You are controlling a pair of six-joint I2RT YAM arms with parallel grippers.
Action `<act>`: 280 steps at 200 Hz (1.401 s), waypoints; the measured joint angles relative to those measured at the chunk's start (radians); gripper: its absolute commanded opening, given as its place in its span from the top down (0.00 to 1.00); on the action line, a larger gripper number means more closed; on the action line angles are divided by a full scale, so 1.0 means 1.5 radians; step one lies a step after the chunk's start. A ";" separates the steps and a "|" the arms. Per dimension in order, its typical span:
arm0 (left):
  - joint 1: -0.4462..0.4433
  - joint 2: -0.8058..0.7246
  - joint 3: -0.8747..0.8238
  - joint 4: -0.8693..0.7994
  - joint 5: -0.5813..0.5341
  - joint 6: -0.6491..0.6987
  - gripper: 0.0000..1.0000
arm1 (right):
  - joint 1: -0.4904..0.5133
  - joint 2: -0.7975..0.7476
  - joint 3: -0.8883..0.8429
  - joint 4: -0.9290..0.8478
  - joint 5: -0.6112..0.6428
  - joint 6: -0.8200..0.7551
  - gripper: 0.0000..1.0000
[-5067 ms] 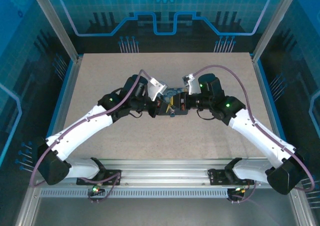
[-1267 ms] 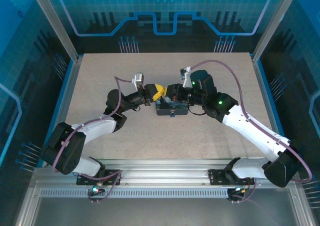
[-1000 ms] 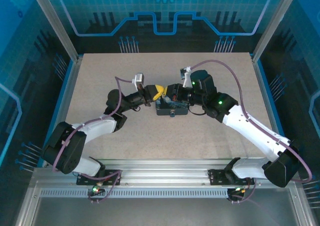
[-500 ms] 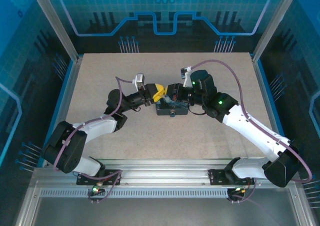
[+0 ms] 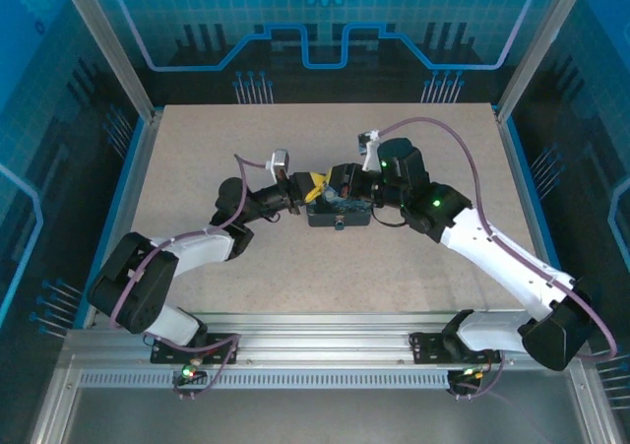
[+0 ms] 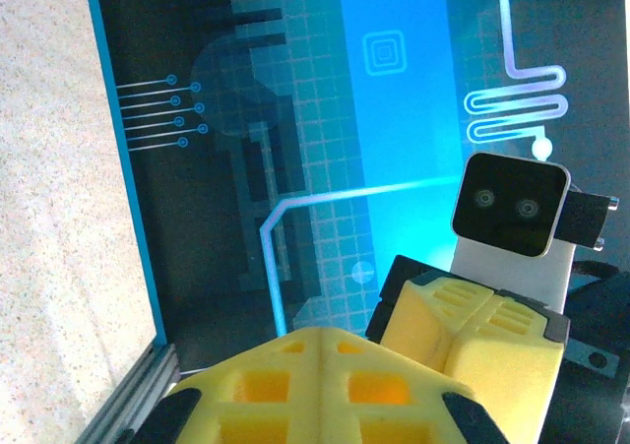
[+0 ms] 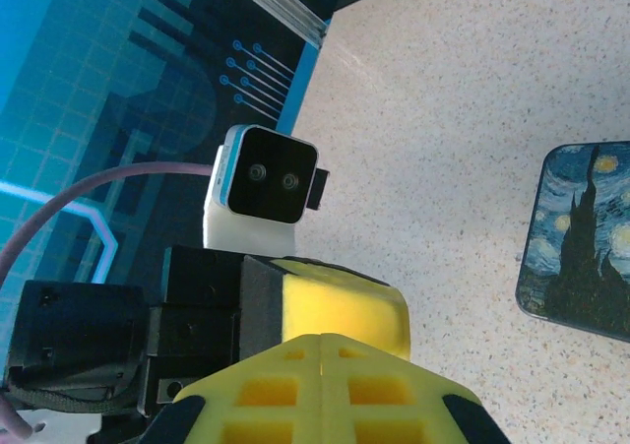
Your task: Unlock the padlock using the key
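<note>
Left hand (image 6: 325, 360) hung with its yellow pads (image 6: 266, 390) pressed together, almost tip to tip with the other arm's; whether the key sat pinched there I could not tell. Just below it and to its right lay the painted tin box (image 5: 338, 211), with a small grey speck, likely the padlock (image 5: 338, 225), at its near edge. Right hand (image 7: 320, 355) was likewise closed, above the box. I judged this the key-aligning step; next, the left hand needed steady moving to the right hand's fingers.

Speckled beige table (image 5: 246, 267), blue circuit-patterned walls (image 5: 325, 31), aluminium frame (image 5: 108, 45)
</note>
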 measured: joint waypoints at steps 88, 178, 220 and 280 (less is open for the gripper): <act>-0.014 0.001 0.000 0.010 -0.003 -0.006 0.37 | 0.000 -0.020 -0.020 -0.001 0.014 0.003 1.00; -0.029 0.049 -0.009 0.105 -0.033 -0.067 0.33 | -0.001 0.001 -0.007 0.010 0.034 0.009 1.00; -0.030 0.049 -0.009 0.115 -0.043 -0.070 0.33 | -0.001 0.002 -0.014 0.026 0.034 0.016 1.00; -0.032 0.049 -0.009 0.116 -0.043 -0.086 0.32 | -0.002 0.002 -0.030 0.047 0.044 0.020 1.00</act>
